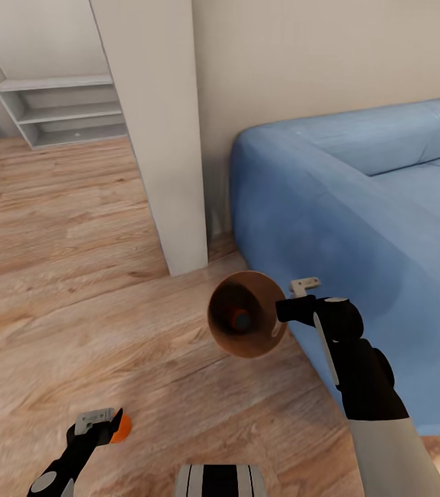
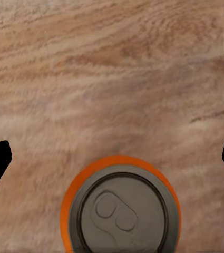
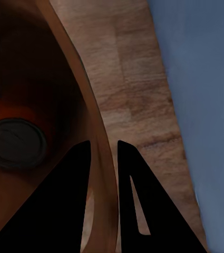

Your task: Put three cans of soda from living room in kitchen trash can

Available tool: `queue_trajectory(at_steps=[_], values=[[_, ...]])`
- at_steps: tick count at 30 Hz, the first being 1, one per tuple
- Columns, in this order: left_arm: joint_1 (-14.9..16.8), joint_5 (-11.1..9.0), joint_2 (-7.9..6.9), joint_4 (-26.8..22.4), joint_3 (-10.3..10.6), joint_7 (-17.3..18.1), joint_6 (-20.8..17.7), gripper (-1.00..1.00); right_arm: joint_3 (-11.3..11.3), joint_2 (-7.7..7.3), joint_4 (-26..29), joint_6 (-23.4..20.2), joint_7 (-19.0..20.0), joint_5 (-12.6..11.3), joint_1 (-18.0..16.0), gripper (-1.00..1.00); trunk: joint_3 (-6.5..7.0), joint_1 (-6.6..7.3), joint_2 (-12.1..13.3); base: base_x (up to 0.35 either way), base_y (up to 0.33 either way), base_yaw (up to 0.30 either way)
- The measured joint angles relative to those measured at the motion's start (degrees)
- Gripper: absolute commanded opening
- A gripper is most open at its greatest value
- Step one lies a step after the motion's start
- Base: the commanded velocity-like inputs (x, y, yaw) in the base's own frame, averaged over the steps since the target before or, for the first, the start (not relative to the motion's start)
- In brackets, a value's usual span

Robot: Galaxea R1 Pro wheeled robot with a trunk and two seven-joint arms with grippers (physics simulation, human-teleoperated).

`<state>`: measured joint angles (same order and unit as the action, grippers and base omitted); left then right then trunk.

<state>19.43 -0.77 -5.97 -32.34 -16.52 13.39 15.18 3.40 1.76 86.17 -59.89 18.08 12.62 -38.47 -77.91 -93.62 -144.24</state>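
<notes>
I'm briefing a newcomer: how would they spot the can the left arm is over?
Start at the blue sofa, then look across the wood floor. By the left claw stands an orange soda can, outside the trash can.

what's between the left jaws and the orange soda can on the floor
Nothing: the head view shows the left gripper right beside the orange can, and the left wrist view shows only bare wood floor around the can, jaws spread wide.

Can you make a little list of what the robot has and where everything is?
Right gripper: jaws pinched on the wall of the round copper-brown bucket
Inside bucket: one orange soda can with a silvery top
Left gripper: jaws wide open around another orange soda can, standing upright
Floor: light wooden planks
Nearby: blue sofa, white pillar
</notes>
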Motion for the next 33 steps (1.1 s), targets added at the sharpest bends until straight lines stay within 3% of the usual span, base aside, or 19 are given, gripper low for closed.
queue_trajectory(at_steps=[6, 24, 33], values=[[0.00, 0.00, 0.00, 0.08, 0.05, 0.13, -0.12, 1.00, 0.00, 0.03, -0.06, 0.01, -0.01, 0.08, 0.00, -1.00, -1.33, -0.15, -0.08, 0.001, 0.000, 0.000], [0.00, 0.51, 0.03, 0.15, 0.32, 0.47, -0.13, 1.00, -0.01, 0.07, -0.14, 0.02, -0.05, -0.01, 0.04, -1.00, -1.33, -0.15, -0.08, 0.000, 0.000, 0.000], [0.00, 0.59, 0.00, 0.37, 0.35, 0.50, -0.35, 1.00, 0.37, 0.08, -0.17, 0.01, 0.00, 0.10, 0.08, -1.00, -3.32, -0.39, -0.20, 0.000, 0.000, 0.000]])
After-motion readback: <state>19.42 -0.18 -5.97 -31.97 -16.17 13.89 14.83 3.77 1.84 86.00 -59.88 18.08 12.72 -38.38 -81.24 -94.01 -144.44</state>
